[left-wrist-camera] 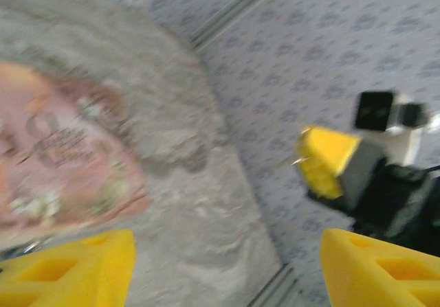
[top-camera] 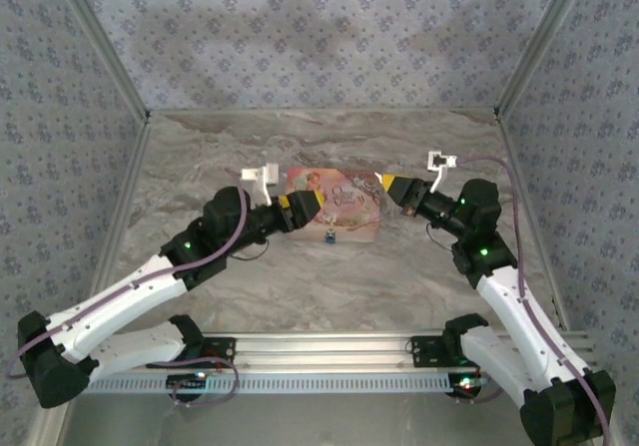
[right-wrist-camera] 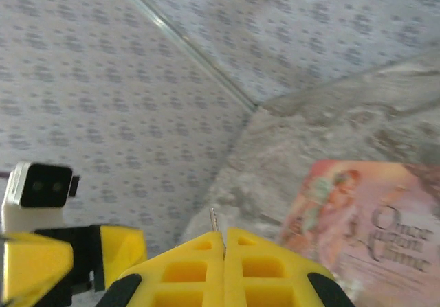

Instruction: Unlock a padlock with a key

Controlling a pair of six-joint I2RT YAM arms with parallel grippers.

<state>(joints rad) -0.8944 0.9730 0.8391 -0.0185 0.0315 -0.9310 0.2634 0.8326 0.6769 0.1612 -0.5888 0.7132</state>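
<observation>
Just below the tip of your left pincer, off the near edge of the pink storybook, sits the padlock — tiny, dark, with a blue part, lying loose on the surface. The left pincer's fingers stand wide apart and hold nothing. Your right pincer is pressed together on a thin metal sliver poking past its tips — the key, by my reading. It sits at the book's right end, well apart from the lock.

So the key looks to be in hand, and nothing more is done. You have yet to steady the padlock, insert the key and turn it. Whether the shackle is closed is too small to tell.

On the book cover you can read "Once" and, below it, "Time"; the rest is too blurred.
</observation>
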